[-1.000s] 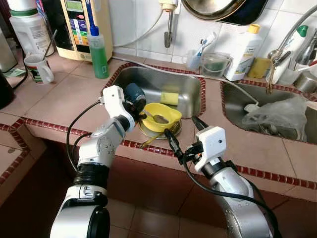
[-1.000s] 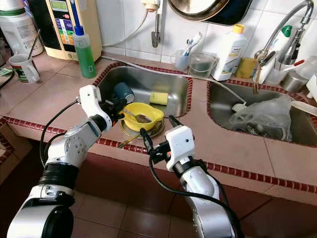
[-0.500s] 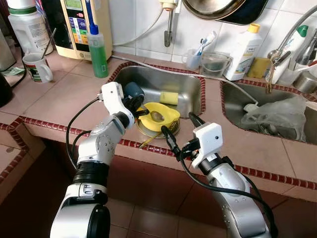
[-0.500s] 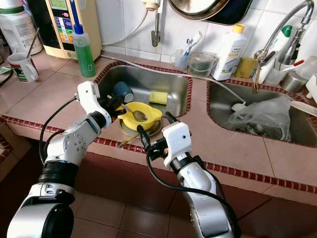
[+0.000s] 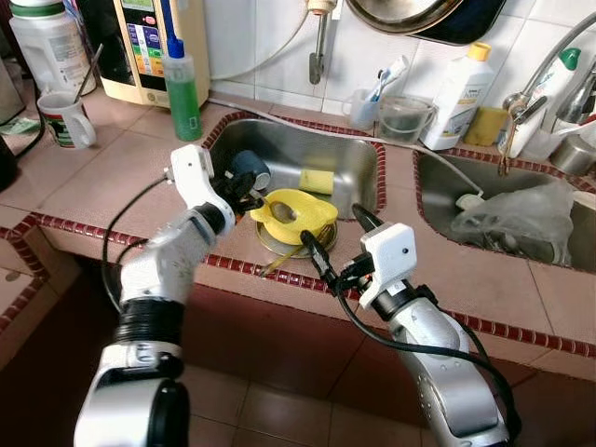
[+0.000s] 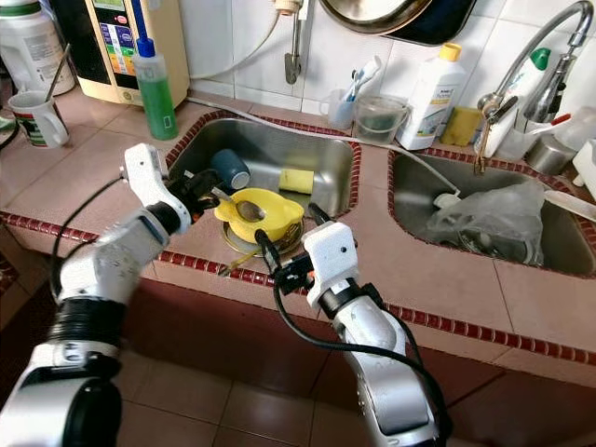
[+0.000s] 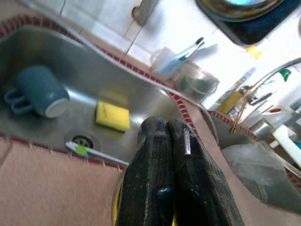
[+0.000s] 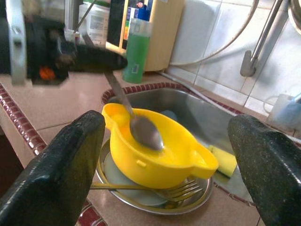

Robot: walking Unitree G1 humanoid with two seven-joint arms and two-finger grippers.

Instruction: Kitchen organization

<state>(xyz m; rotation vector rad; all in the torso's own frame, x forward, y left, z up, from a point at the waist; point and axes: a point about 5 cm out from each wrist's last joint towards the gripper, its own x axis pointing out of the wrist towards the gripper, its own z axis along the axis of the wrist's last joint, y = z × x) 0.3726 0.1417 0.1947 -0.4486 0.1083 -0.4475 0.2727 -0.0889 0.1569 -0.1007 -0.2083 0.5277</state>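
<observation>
Left gripper: fingers pressed together on the handle of a metal spoon, held over the near edge of the left sink. The spoon slants down from the gripper, its bowl hanging inside a yellow plastic bowl with two small handles.

The yellow bowl sits on a round metal plate, which rests on the tiled table at the front rim of the stainless steel left sink basin. A metal fork lies on the plate under the bowl, tines toward the right gripper's camera.

Right gripper: fingers spread wide apart, holding nothing, positioned just in front of the bowl and plate at the table's front edge.

Inside the left basin: a dark blue mug on its side and a yellow sponge.

On the table behind the basin: a green soap bottle, a white mug well to the robot's left, and a white bottle with a yellow cap between the two basins.
</observation>
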